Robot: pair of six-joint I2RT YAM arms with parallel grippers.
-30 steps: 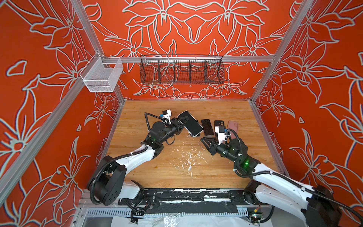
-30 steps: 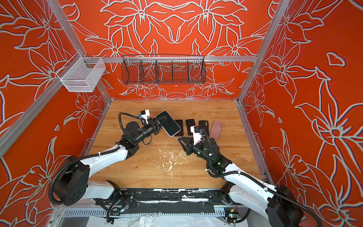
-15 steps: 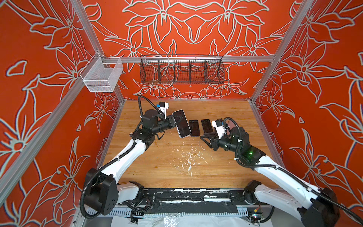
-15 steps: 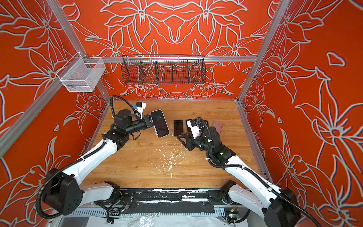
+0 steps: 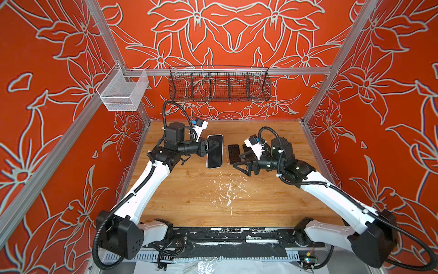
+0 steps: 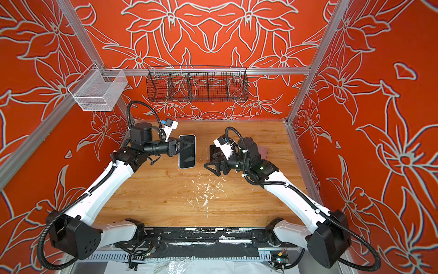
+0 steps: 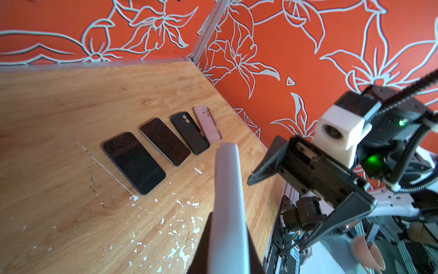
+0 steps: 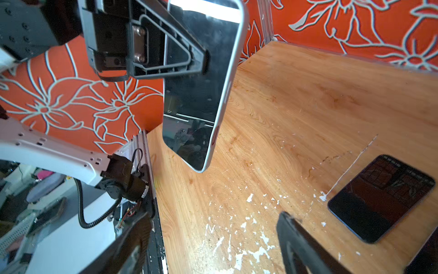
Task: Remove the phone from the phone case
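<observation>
Left hand (image 5: 216, 148) aloft, clamped tight; right hand (image 5: 240, 164) faces it, spread wide.

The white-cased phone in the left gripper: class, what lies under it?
Only bare wooden table, seen in the right wrist view; the phone hangs clear of it. In both top views the phone covers that patch.

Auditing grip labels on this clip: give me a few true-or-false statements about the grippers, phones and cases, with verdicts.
1. The left gripper is shut on the white-cased phone, held off the table. True.
2. The right gripper grips that phone too. False: it is open and apart from it.
3. A pink case lies at one end of the row on the table. True.
4. The black wire basket holds a phone. False: no phone shows in it.
</observation>
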